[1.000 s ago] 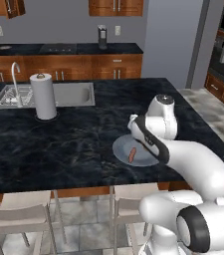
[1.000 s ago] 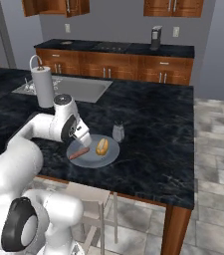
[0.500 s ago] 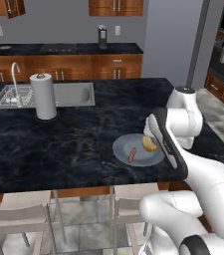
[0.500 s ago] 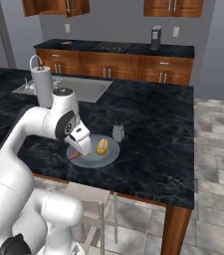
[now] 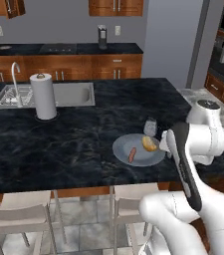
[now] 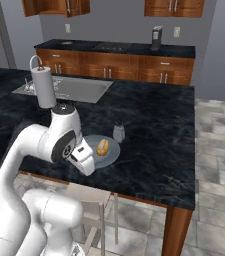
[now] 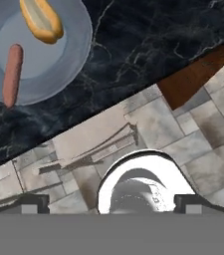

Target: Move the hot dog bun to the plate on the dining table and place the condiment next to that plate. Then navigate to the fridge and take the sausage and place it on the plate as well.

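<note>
The plate (image 5: 151, 158) sits near the front edge of the dark surface (image 5: 73, 134), holding both the bun (image 5: 150, 144) and the sausage (image 5: 132, 155) — the bun at about 1 o'clock on it, the sausage at 7 (side by side, apart). The jar (image 5: 150, 126) stands just beyond the plate's rim at 12 o'clock. The gripper (image 7: 111, 203) is spread wide and empty, above the floor off the surface's edge.
</note>
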Tool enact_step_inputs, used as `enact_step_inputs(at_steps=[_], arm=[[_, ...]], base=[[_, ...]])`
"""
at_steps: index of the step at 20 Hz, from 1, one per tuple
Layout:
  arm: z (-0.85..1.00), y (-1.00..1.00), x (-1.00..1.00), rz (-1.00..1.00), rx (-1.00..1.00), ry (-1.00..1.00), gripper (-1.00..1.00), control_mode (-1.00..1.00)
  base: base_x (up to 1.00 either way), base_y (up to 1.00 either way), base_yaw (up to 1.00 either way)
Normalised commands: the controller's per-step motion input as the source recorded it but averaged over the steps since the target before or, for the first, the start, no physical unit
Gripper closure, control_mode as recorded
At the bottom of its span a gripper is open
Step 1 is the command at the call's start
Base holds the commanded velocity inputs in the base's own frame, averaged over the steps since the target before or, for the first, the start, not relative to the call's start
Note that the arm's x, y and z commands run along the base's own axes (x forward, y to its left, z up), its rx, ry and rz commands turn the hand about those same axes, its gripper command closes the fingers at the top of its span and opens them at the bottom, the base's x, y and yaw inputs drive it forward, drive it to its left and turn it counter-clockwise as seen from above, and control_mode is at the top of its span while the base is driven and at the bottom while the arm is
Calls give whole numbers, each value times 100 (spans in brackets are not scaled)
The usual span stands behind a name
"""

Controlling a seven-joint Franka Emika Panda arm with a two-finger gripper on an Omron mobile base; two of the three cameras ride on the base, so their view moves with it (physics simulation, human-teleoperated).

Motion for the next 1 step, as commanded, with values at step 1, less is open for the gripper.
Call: enact_step_inputs(at_steps=[1], arm=[[0, -9, 0, 0, 3, 0, -100, -100]], base=[[0, 0, 0]])
